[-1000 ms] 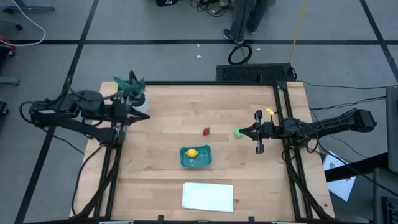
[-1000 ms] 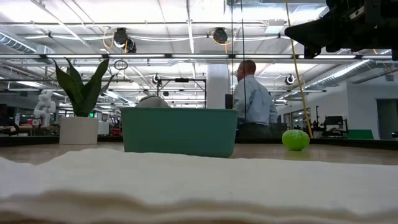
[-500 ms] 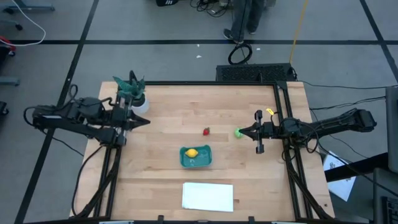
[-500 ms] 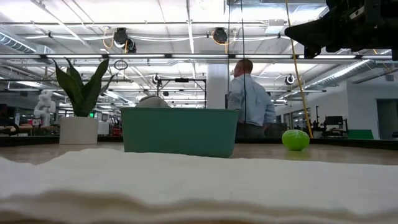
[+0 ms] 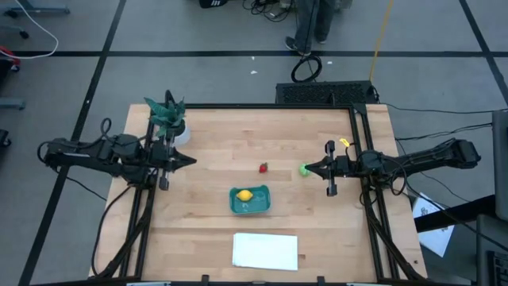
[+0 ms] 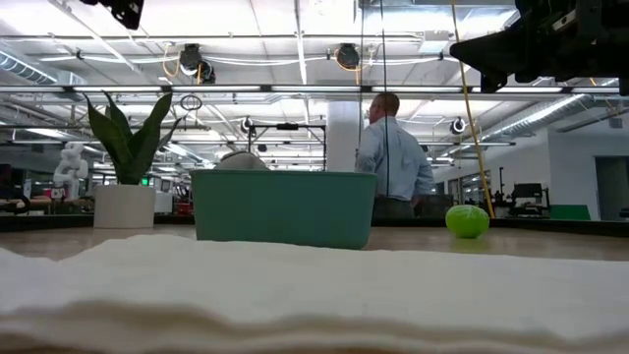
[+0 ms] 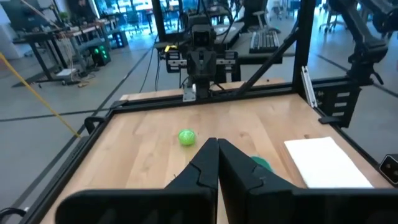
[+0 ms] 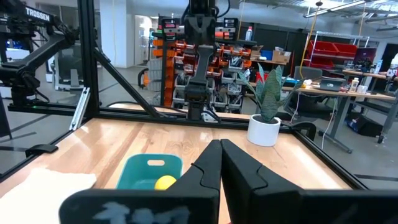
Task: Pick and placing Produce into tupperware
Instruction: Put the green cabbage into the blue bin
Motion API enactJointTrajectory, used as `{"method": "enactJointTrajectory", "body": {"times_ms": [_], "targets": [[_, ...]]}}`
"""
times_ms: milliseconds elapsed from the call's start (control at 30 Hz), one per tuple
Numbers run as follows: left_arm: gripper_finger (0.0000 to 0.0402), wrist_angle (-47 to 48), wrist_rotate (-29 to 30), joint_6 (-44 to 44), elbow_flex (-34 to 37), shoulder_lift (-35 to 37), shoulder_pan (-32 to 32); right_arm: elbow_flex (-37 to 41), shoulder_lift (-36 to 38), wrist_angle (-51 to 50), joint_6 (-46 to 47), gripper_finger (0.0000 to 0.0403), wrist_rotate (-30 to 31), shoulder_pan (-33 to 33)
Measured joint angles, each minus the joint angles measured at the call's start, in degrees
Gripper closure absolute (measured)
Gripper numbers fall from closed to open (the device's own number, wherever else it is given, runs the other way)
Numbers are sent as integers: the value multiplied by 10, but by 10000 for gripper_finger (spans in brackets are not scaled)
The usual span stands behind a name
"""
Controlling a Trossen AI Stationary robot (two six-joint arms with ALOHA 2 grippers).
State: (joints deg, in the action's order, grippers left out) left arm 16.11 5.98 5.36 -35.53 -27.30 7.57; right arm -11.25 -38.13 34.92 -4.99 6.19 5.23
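The teal tupperware (image 5: pixel 250 200) stands near the table's middle with the yellow lemon (image 5: pixel 244 195) lying in it; the right wrist view shows both, the tupperware (image 8: pixel 149 171) and the lemon (image 8: pixel 165 182). The red strawberry (image 5: pixel 263 167) lies on the wood beyond it. The green fruit (image 5: pixel 302 169) rests on the table to the right, also in the low view (image 6: pixel 467 220). My right gripper (image 5: pixel 308 168) hangs shut well above the green fruit, apart from it. My left gripper (image 5: pixel 191 160) is shut in the air at the table's left, holding nothing.
A potted plant (image 5: pixel 167 116) stands at the far left corner, close to my left arm. A white sheet (image 5: pixel 265 250) lies at the near edge. A black frame (image 5: pixel 361 135) rims the table. A person (image 6: pixel 391 157) stands in the room behind.
My left gripper has come down at the table's left, staying shut, and now shows at the top of the low view. My right arm has kept still. The fruits and the tupperware have not moved.
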Motion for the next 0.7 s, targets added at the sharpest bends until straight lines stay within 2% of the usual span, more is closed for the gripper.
{"method": "enactJointTrajectory", "body": {"times_ms": [433, 633, 700], "targets": [[396, -32, -16, -16, 105, 83, 0, 0, 0, 0, -2, 403, 0, 0], [396, -130, -112, -29, 152, 99, 0, 0, 0, 0, -2, 403, 0, 0], [396, -138, -124, -27, 159, 99, 0, 0, 0, 0, -2, 403, 0, 0]]}}
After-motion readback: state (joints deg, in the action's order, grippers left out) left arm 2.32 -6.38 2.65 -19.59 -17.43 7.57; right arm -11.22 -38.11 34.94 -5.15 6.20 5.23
